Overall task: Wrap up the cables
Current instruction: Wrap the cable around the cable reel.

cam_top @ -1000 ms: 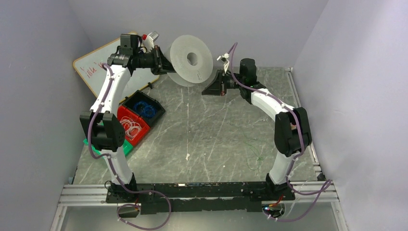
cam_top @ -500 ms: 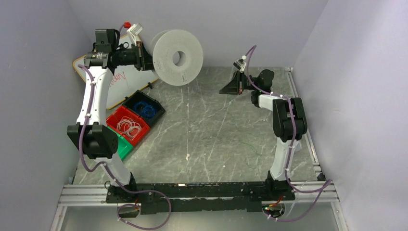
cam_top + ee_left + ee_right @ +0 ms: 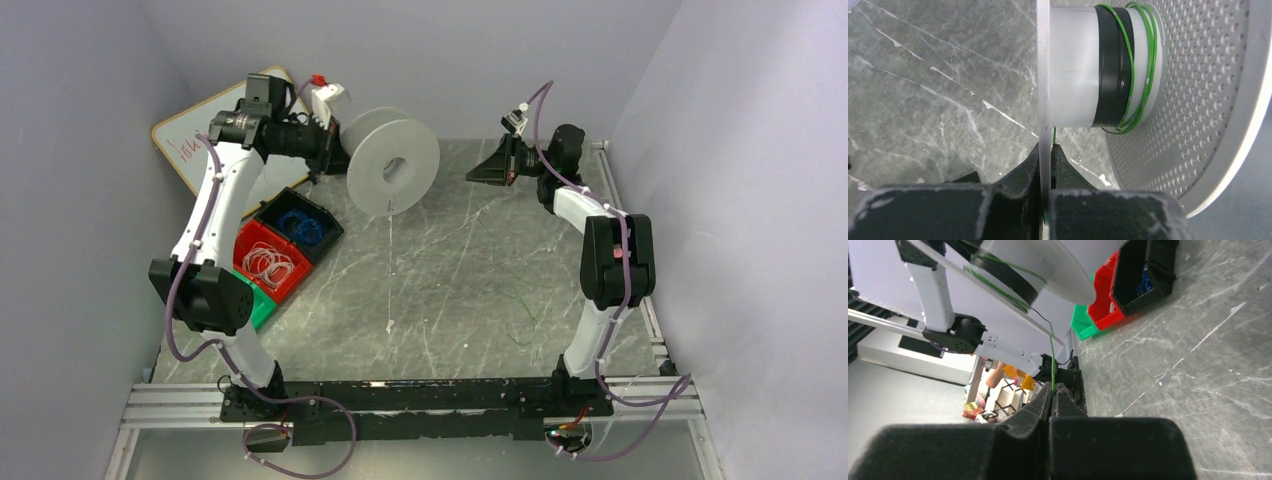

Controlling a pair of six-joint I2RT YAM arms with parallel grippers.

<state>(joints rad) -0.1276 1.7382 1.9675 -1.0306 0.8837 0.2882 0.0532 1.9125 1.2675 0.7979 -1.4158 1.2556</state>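
Green cables (image 3: 1135,60) circle the spool (image 3: 1073,65) hub; your left jaws clamp its flange, your right jaws pinch one strand, and more lies toward the tabletop (image 3: 430,290) right edge. Whiteboard (image 3: 178,140) writing is unreadable.

Grey marbled counter (image 3: 450,260) carries black bin (image 3: 334,231), red bin (image 3: 291,286) and green bin (image 3: 263,309) at left. Loose green cable (image 3: 520,310) lies right of centre, white scrap (image 3: 389,327) mid-counter.
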